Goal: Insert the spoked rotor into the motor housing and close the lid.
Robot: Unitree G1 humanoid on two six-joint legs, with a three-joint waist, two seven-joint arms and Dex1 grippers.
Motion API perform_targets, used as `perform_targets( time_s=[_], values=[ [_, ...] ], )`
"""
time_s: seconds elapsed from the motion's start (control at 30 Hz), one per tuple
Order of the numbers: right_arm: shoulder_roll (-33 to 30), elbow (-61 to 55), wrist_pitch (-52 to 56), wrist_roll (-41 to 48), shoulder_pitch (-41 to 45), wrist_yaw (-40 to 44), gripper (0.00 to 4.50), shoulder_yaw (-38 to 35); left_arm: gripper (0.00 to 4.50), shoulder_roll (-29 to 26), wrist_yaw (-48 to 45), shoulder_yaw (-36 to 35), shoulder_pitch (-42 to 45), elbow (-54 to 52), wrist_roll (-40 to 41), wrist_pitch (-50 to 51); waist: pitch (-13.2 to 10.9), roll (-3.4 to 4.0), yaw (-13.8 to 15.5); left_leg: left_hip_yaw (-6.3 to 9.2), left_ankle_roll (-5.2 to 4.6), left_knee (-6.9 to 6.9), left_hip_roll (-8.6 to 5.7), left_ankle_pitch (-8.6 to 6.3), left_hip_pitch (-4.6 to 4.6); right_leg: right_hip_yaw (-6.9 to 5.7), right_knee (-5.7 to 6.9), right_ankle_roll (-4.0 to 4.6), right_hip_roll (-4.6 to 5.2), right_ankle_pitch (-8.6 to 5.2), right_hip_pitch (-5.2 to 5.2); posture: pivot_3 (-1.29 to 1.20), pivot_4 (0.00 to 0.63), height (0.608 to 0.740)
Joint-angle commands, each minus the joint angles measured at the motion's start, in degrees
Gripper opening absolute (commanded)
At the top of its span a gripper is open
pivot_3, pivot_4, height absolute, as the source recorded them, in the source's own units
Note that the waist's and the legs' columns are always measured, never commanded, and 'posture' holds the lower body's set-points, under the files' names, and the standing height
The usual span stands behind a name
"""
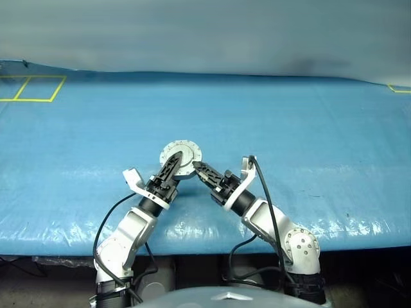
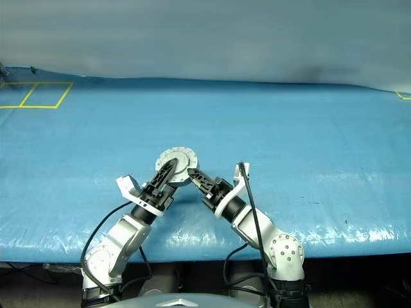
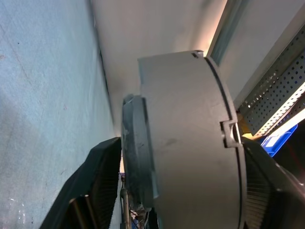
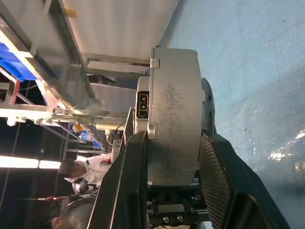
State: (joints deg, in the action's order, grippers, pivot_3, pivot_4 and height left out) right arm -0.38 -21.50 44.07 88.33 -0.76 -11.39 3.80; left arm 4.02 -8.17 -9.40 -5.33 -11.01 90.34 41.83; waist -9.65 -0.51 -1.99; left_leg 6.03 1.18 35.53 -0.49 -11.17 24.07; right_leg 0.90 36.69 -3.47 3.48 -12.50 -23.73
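Holding: the motor housing [image 1: 180,158] is up off the blue tabletop [image 1: 308,141], near its front edge, gripped between both arms with its round flat face tilted toward the head camera.
Left gripper: the left gripper [image 1: 172,168] reaches up from the lower left; its jaws stand partly apart, one on each flat face of the grey drum in the left wrist view, pressed against the metal.
Housing and lid: the lid [image 3: 136,157] sits flat against the housing body [image 3: 190,143] as a thinner disc with a visible seam, so it looks closed or very nearly so; I cannot see the spoked rotor, which I judge to be inside.
Right gripper: the right gripper [image 1: 200,168] comes in from the lower right; in its wrist view the jaws straddle the housing [image 4: 174,124] across its thickness, partly open and clamped on it.
Step in hand: pressing the lid fully home, by my reading.
Doing it well: squeeze evenly across the two faces, keep one grip firm while the other adjusts, and check the seam is even all round.
Risk: the right grip is near the rim, so the drum could pivot or slip out onto the tabletop.
Background: a person [image 4: 86,167] sits behind metal racking in the right wrist view, well away.
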Motion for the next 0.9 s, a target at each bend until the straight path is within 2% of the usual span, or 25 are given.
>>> perform_targets(
  time_s=[0.03,0.23,0.4,0.5,0.7,0.9],
  values=[
    [-0.4,-4.5,-1.5,-2.2,0.2,4.9,2.47,0.4,2.45,2.6,0.7,1.3,-0.1,-1.8,1.6,-0.7,0.0,0.0,0.0,0.0,0.0,-0.01,0.0,0.0,0.0,0.0,0.01,0.0,0.0,0.0,-0.01,0.0,0.15,0.74],
    [-4.1,-4.9,-4.1,-11.0,-2.5,11.2,4.43,-0.7,2.45,2.0,2.3,1.3,0.4,-2.7,2.1,-1.4,0.0,0.0,0.2,0.0,0.0,0.01,-0.01,0.0,0.01,0.0,-0.03,0.0,0.01,0.0,0.01,0.0,0.15,0.74],
    [-8.8,-5.7,-5.7,-19.8,-5.7,18.3,4.5,1.0,2.45,0.5,3.0,0.2,2.6,-1.1,1.9,-1.8,0.0,-0.01,0.6,0.0,0.0,0.01,-0.02,0.0,0.02,0.0,-0.04,0.0,0.01,0.0,0.01,0.0,0.15,0.74],
    [-11.7,-7.1,-10.1,-30.7,-7.2,22.8,4.5,4.3,2.45,-0.6,3.4,-1.0,4.5,0.6,1.1,-1.9,0.0,-0.01,0.6,-0.01,0.0,0.03,-0.01,0.0,0.0,-0.01,-0.02,-0.01,0.0,0.0,0.01,0.0,0.15,0.74],
    [-13.5,-4.5,-23.4,-56.6,-7.1,23.2,4.5,11.8,2.45,-3.1,2.4,-3.0,11.2,5.6,-3.0,-3.0,0.0,-0.04,0.7,-0.02,0.02,0.04,-0.03,0.0,-0.02,-0.01,0.0,-0.02,-0.01,0.01,0.02,0.0,0.15,0.74],
    [-14.6,-2.2,-29.0,-67.1,-8.5,25.1,4.5,14.2,2.45,-7.1,0.8,-5.3,20.3,14.1,-10.2,-4.1,0.0,-0.11,1.1,-0.01,0.03,0.05,-0.05,0.01,-0.02,-0.01,0.0,-0.05,-0.02,0.03,0.05,0.0,0.15,0.74]
  ],
)
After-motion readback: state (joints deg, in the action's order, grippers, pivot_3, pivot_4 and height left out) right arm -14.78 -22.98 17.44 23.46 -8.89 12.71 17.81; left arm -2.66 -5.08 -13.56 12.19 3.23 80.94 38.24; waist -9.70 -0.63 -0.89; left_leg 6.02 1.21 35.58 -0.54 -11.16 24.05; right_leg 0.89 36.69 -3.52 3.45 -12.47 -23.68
